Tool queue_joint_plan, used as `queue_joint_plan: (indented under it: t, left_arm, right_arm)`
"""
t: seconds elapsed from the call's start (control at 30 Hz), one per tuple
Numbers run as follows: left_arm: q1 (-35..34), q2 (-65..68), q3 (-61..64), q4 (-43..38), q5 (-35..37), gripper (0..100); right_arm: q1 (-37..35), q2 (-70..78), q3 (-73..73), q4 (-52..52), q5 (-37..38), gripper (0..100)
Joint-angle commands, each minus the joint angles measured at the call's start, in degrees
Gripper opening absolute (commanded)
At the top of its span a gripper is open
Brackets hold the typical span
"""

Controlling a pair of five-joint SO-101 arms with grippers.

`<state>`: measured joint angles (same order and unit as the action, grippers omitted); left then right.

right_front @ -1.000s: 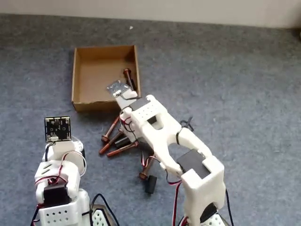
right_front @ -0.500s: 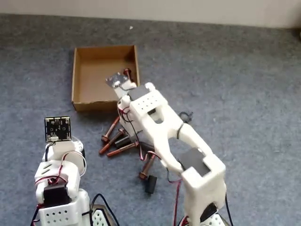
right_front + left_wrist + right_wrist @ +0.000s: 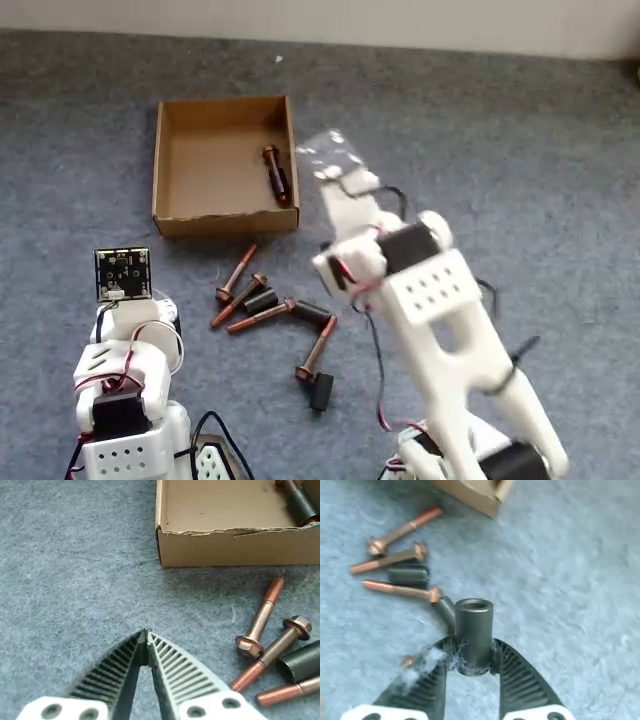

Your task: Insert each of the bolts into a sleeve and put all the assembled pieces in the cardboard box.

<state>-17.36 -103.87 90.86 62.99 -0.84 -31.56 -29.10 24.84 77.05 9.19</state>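
Note:
The cardboard box (image 3: 200,215) (image 3: 225,545) holds one bolt in its sleeve (image 3: 275,175) (image 3: 299,502) by its right wall. Several copper bolts (image 3: 238,285) (image 3: 262,620) (image 3: 402,530) and dark sleeves (image 3: 262,299) (image 3: 302,662) (image 3: 407,574) lie loose on the carpet in front of the box. My right gripper (image 3: 339,267) (image 3: 472,645) hangs raised to the right of the box, shut on a dark sleeve (image 3: 474,615) that stands upright between its fingers. My left gripper (image 3: 146,632) is shut on nothing, low over the carpet short of the box's front left corner.
Another sleeve (image 3: 321,390) and a bolt (image 3: 318,348) lie nearer the arms' bases. The left arm (image 3: 120,370) sits folded at the bottom left. Grey carpet lies open on the right and beyond the box.
The right arm has lifted from the bolts and sleeves in front of the box and swung up and to the right. The bolt in its sleeve stays in the box. The left arm has not moved.

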Motion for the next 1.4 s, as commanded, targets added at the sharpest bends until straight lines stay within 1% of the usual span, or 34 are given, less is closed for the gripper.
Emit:
queue_joint_plan:
  t: [0.0,0.1,0.23,0.4,0.47,0.57,0.63,0.73,0.83,0.93,1.1,1.37]
  left_arm:
    - [-0.4,-0.5,-1.2,-1.2,-2.6,3]
    - [0.4,-0.4,-3.6,-1.0,-7.1,3]
    - [3.9,0.0,-8.7,-0.8,-10.2,3]
    - [10.5,0.7,-14.6,3.9,-12.7,3]
    - [13.1,3.8,-17.0,4.9,-13.4,3]
    - [15.6,13.4,-21.9,4.8,-14.2,3]
    - [17.5,21.7,-26.2,4.8,-14.5,3]
    - [21.6,35.0,-32.3,4.8,-14.7,3]
    - [26.0,48.3,-38.0,4.8,-16.6,3]
    - [28.6,61.1,-43.5,4.8,-18.7,3]
    - [28.6,78.3,-52.3,4.8,-18.9,13]
    - [28.6,94.5,-60.0,4.8,-19.1,13]
  right_arm:
    - [4.0,-10.3,9.2,-6.3,0.1,0.5]
    - [6.7,-15.8,18.2,-11.7,-0.4,0.5]
    - [9.5,-20.3,27.5,-19.4,-4.7,0.5]
    - [11.6,-20.6,32.9,-23.7,-5.6,0.5]
    - [13.1,-20.6,33.6,-25.7,-5.6,0.5]
    - [15.2,-20.5,34.9,-27.9,-6.5,0.5]
    - [16.0,-20.5,36.1,-29.7,-8.5,0.5]
    - [16.7,-20.5,37.3,-31.7,-9.0,0.5]
    - [17.4,-20.5,37.5,-31.9,-9.1,0.5]
    - [17.4,-20.5,37.7,-31.9,-9.1,0.5]
    - [17.4,-20.5,37.7,-31.9,-9.0,0.5]
    - [17.4,-20.5,37.8,-31.9,-8.8,0.5]
